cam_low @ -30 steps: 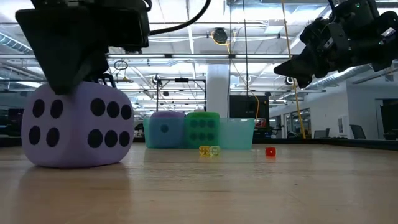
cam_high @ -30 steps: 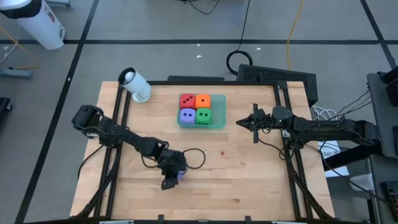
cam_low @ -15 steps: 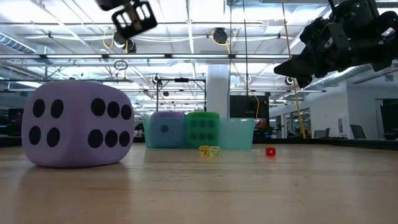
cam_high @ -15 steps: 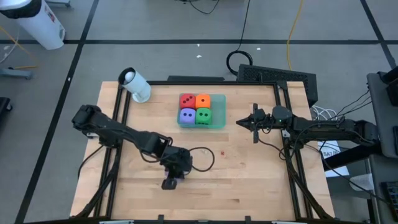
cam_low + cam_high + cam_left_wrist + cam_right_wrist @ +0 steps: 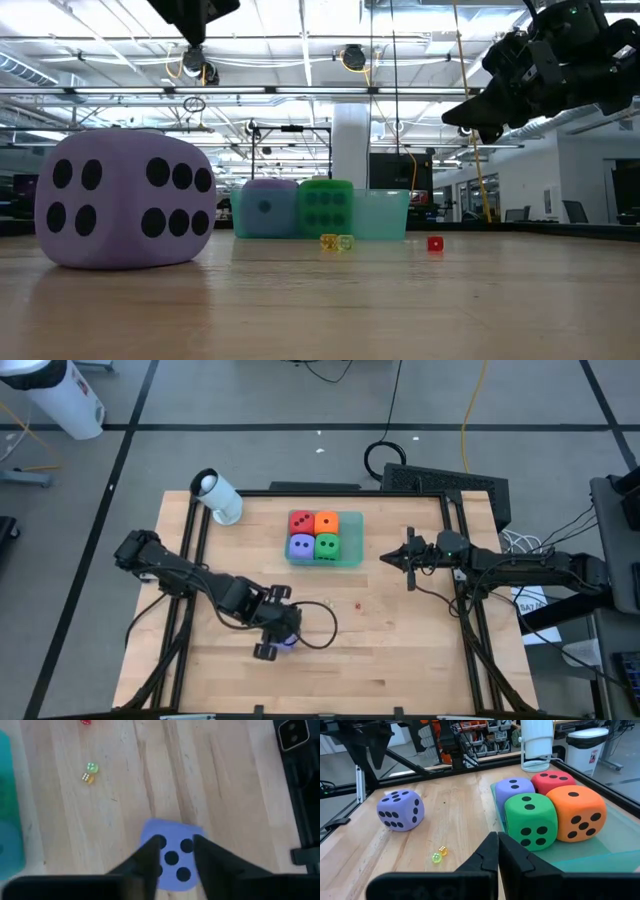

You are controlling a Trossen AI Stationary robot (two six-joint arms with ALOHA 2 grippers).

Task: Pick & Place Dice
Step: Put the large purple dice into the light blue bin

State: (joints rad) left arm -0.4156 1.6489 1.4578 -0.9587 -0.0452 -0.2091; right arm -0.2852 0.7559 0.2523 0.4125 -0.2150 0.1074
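One lavender die [image 5: 170,831] rests on a flat face on the bare wood near the table's front left [image 5: 125,200]. My left gripper [image 5: 175,865] hangs open well above it [image 5: 192,30], pointing steeply down, one finger over each side of it, touching nothing. A red die [image 5: 300,521], an orange die [image 5: 326,522], a second lavender die [image 5: 301,546] and a green die [image 5: 326,546] sit packed in the teal tray [image 5: 352,542] at the far middle. My right gripper [image 5: 405,559] is shut and waits level in the air, right of the tray [image 5: 497,851].
Two tiny yellow and green dice [image 5: 89,773] and a tiny red one [image 5: 357,605] lie on the wood between the big die and the tray. A white cylinder [image 5: 218,497] stands at the far left corner. A black cable loop [image 5: 318,628] trails by my left gripper.
My left gripper, which was down on the top of the lavender die, has risen clear of it and has turned and tipped to point more steeply down. The die has stayed where it was on the wood.
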